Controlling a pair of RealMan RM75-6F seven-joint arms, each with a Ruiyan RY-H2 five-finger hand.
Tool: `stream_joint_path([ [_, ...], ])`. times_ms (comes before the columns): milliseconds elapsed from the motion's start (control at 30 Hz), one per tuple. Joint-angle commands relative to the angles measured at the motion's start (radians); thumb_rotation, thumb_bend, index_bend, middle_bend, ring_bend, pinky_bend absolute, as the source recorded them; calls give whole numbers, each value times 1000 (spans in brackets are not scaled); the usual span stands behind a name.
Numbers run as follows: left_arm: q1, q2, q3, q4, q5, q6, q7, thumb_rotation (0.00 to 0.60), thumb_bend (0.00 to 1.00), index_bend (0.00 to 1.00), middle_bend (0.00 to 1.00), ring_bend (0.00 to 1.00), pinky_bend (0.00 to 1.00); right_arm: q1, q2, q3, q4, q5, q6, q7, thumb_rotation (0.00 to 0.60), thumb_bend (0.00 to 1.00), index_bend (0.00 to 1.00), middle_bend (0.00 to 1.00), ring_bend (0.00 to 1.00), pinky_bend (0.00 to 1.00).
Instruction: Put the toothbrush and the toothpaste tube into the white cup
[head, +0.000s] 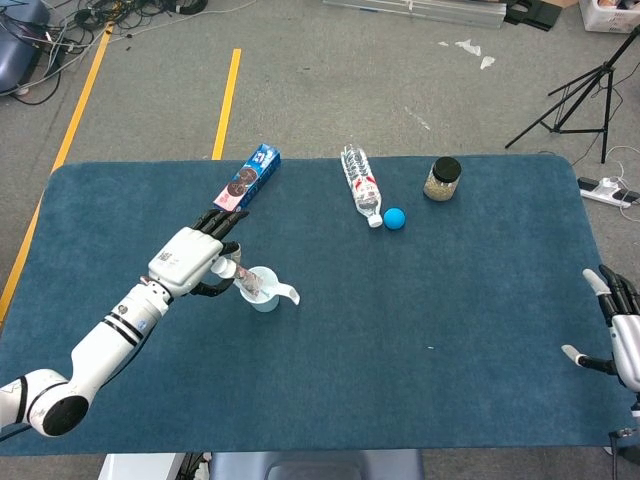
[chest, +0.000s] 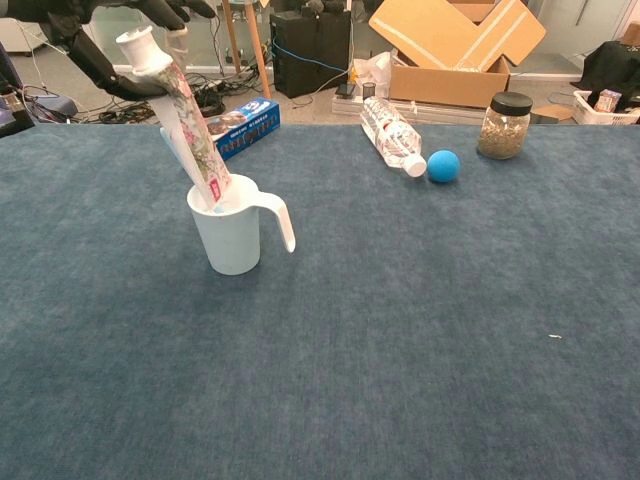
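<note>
Toothpaste tube (chest: 188, 130) is tilted, crimped end down and just inside the mouth of the white cup (chest: 232, 232), cap end up and leaning away to the left. My left hand (head: 192, 266) has its fingers (chest: 100, 72) clamped on the tube right by the cap. The toothbrush (chest: 176, 158) is already in the cup; only a pale blue sliver of its handle shows behind the tube, leaning the same way.

So I judge this the last step: lowering the tube in and letting go. To do it well, I want to bring the cap end more upright over the cup before I open up, so the tube slides down along the inner wall rather than levering on the rim. The cup looks light and its handle sticks out to the right, so a sideways push from the tube could tip or skid it on the blue cloth (chest: 400, 330). Straight down, slow, then spread the fingers and lift clear without catching the cap.

My right hand (head: 622, 335) sits at the far right edge of the table, well apart from all this, fingers spread and holding nothing.

Further back, well clear of the cup: the blue cookie box (chest: 231, 132), the water bottle (chest: 392, 134) lying on its side with the blue ball (chest: 443, 165) just beside its cap, and the glass jar (chest: 504, 125).
</note>
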Motion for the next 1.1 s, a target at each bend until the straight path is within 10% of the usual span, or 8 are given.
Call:
stream_joint_path([
  [33, -7, -14, 6, 14, 3, -2, 5, 600, 377, 710, 0, 0, 0, 0, 0, 0, -1, -1, 1, 1, 600, 0, 34, 45, 56, 501],
  [1100, -95, -194, 50, 173, -67, -71, 41, 600, 376, 652, 0, 0, 0, -2, 13, 1, -2, 0, -6, 25, 600, 0, 34, 45, 56, 500],
])
